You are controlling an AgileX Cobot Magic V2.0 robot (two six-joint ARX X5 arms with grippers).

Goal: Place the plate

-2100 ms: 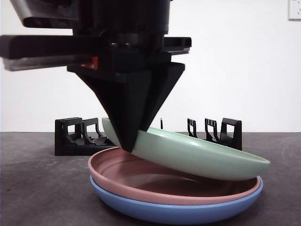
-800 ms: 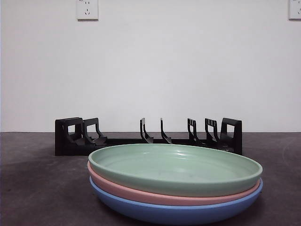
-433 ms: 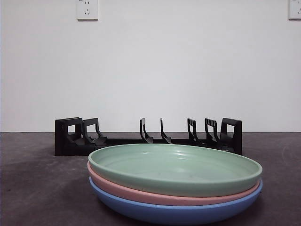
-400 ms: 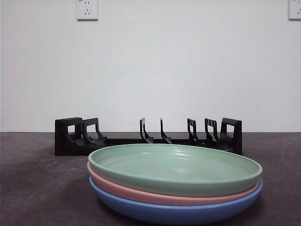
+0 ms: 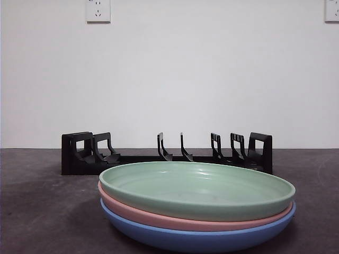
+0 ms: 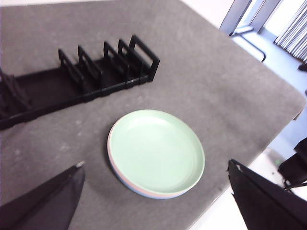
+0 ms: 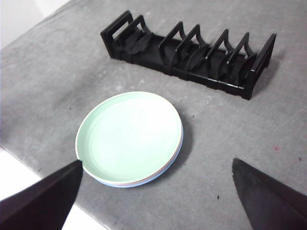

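A green plate (image 5: 197, 189) lies flat on top of a pink plate (image 5: 159, 218) and a blue plate (image 5: 196, 239), stacked on the dark table near its front edge. The green plate also shows in the left wrist view (image 6: 156, 151) and the right wrist view (image 7: 129, 136). A black slotted dish rack (image 5: 167, 153) stands empty behind the stack. My left gripper (image 6: 158, 201) and right gripper (image 7: 158, 191) are both open, empty and raised high above the table, out of the front view.
The rack (image 6: 84, 79) (image 7: 192, 50) has several upright dividers. The grey table (image 7: 240, 129) ends close to the plates at its front edge (image 6: 216, 211). Wall sockets (image 5: 98, 10) are on the white back wall.
A few seconds ago a gripper held the green plate tilted over the pink one. Now the green plate lies flat on the stack and the gripper is gone from the front view.
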